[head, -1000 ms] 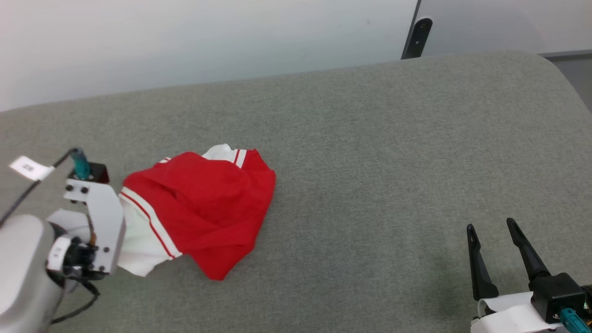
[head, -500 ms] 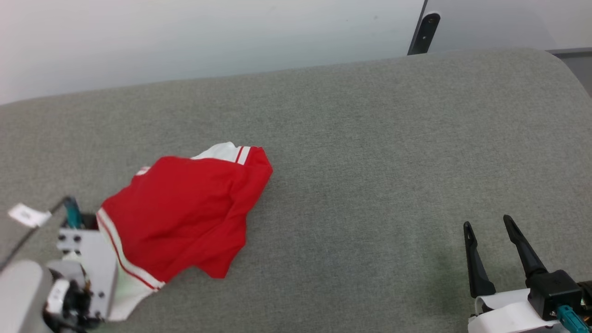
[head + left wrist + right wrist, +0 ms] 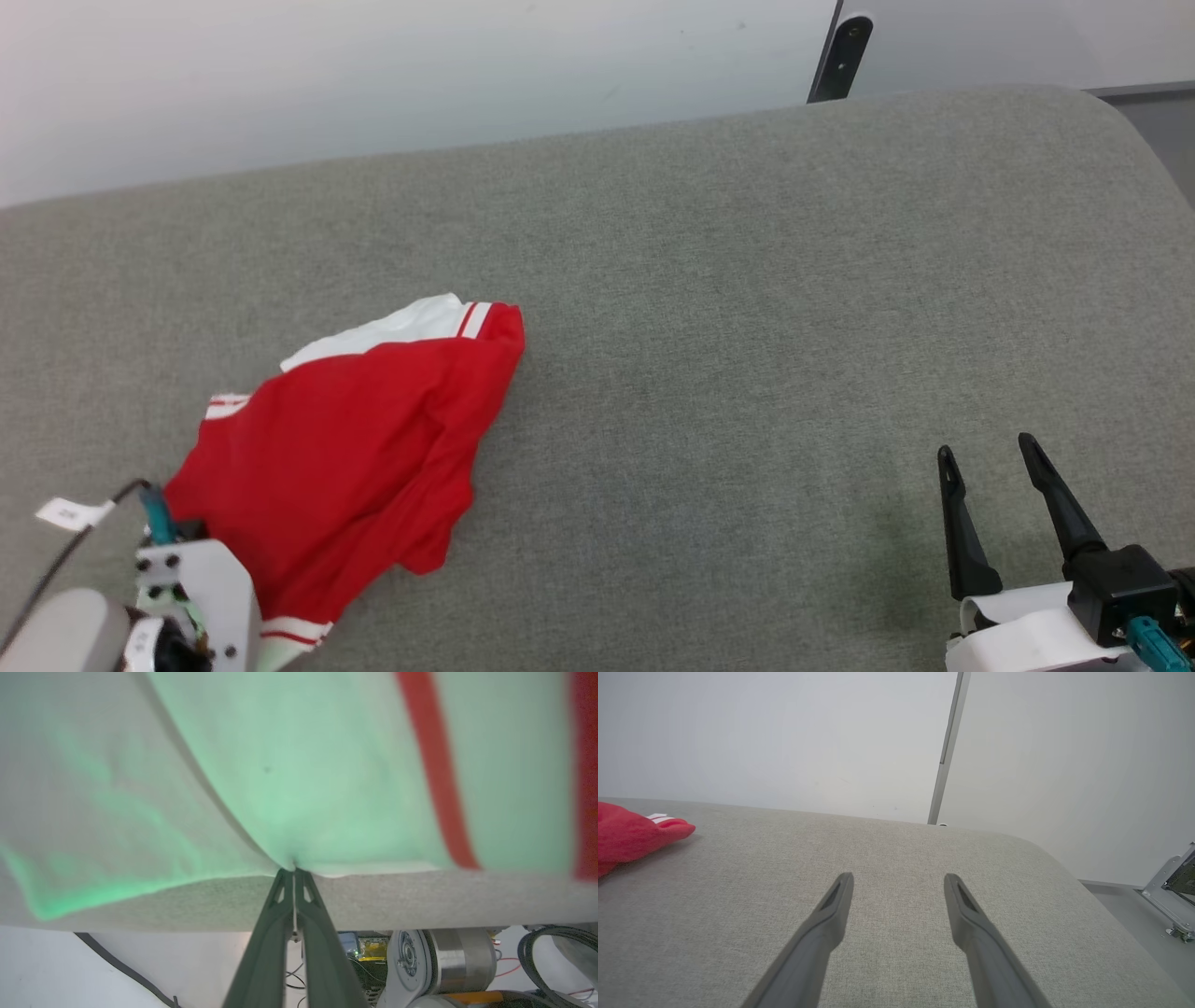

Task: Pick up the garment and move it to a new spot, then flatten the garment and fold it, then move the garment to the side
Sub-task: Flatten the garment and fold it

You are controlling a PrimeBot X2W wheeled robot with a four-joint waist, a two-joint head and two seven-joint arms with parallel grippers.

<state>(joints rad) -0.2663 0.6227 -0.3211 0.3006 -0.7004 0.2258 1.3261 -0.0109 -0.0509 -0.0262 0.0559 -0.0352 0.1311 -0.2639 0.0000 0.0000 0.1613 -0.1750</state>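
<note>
The garment [image 3: 355, 448] is bright red with a white striped panel at its far end and lies crumpled at the near left of the grey padded surface [image 3: 747, 280]. Its near white hem [image 3: 294, 635] runs down beside my left wrist housing [image 3: 196, 597]. In the left wrist view my left gripper [image 3: 294, 872] is shut, pinching the edge of the white panel [image 3: 327, 765] just above the surface's edge. My right gripper [image 3: 988, 450] hovers open and holds nothing at the near right, far from the cloth. From the right gripper [image 3: 898, 877], the garment [image 3: 630, 830] lies far left.
A dark post [image 3: 840, 56] stands against the pale wall behind the surface. The surface rounds off at its far right corner [image 3: 1120, 121], with floor beyond. Robot hardware and cables [image 3: 444, 961] hang below the near edge.
My left gripper has drawn back toward the near left edge, dragging the garment with it and stretching it out. The right gripper has stayed where it was, open.
</note>
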